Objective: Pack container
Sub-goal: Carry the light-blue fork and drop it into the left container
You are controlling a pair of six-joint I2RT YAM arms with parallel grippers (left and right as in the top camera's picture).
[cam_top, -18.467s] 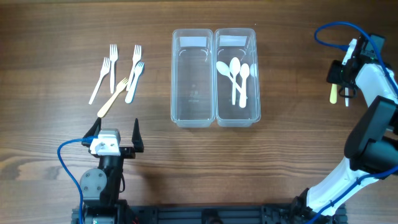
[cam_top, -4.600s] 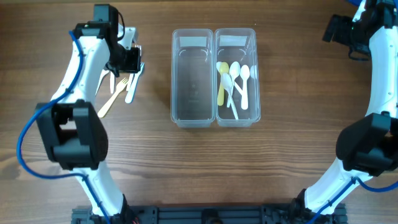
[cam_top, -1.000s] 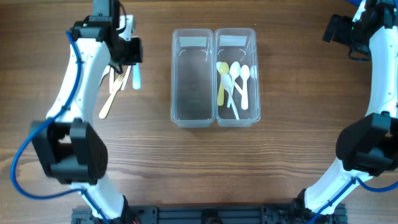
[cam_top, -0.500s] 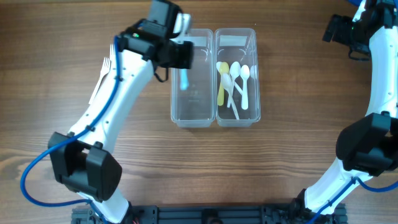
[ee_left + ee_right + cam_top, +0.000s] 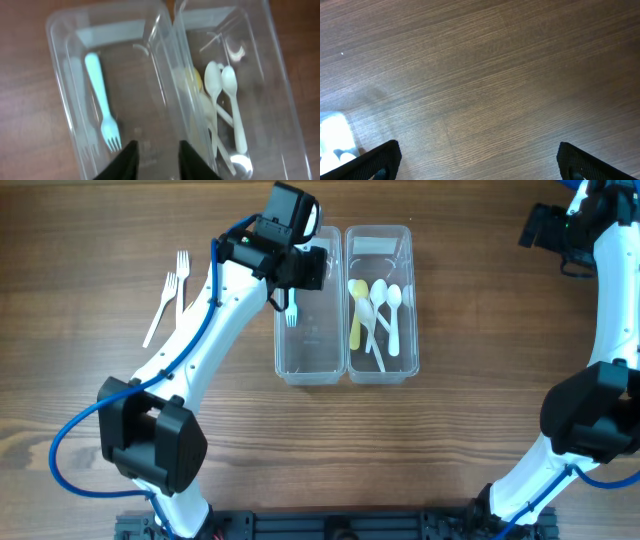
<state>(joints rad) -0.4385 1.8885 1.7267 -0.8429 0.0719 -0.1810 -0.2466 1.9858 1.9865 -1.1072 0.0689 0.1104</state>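
**Left pincer** (image 5: 157, 150), slightly spread and empty, above the left bin (image 5: 280, 340); blue fork (image 5: 101, 102) lies inside. **Right pincer** (image 5: 479, 146) spread wide, far right. Risk: white forks (image 5: 169, 283) on the desk (image 5: 400, 450) lie close together, so one grasp may take two.

Lab test bench: wood table (image 5: 460, 430), two cabled robot arms (image 5: 195, 340).

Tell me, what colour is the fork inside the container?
The fork is pale blue; the left wrist view shows it best.
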